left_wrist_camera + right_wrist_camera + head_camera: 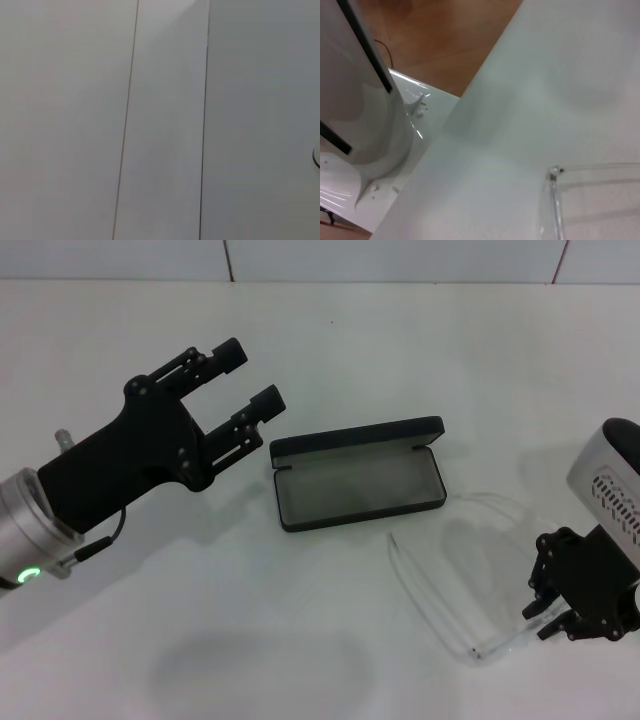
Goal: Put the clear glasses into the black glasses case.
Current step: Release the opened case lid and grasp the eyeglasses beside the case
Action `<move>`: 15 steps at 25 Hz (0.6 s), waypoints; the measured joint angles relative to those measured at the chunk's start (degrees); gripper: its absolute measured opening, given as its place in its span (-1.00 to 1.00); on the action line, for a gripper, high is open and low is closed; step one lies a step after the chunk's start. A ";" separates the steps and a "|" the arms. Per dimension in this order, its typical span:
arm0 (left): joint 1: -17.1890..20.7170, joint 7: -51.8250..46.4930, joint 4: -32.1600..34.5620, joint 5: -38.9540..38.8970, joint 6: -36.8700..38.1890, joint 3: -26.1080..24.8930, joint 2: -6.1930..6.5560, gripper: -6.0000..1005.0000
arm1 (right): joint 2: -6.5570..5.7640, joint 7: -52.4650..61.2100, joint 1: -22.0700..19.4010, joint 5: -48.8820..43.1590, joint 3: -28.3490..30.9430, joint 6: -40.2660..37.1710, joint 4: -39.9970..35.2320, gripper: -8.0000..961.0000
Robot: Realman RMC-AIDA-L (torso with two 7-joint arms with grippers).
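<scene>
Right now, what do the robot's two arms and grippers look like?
The left gripper is matte black, with two slim linkage fingers on a blocky black body. Behind it sits a silver cylindrical wrist with a glowing green ring and a thin black cable. The right gripper is likewise black, under a silver-white housing with vent slots.

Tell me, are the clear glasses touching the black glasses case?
Apart. The head view shows bare white table between the clear glasses and the open black glasses case.
</scene>
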 joint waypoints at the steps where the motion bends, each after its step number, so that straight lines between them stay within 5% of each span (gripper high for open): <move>1: 0.02 -0.04 0.00 0.04 0.15 0.00 0.00 0.28 | 0.00 0.11 -0.08 0.00 0.00 -0.15 -0.10 -0.24; 7: 0.40 -0.94 -0.01 0.09 1.97 0.00 0.08 0.28 | -0.17 -0.05 -0.36 0.69 2.25 -2.38 -0.91 -0.69; 15: 0.81 -2.01 -0.09 0.15 4.37 0.00 0.09 0.28 | -0.34 -6.88 -2.33 8.31 15.15 -9.87 -3.52 -0.78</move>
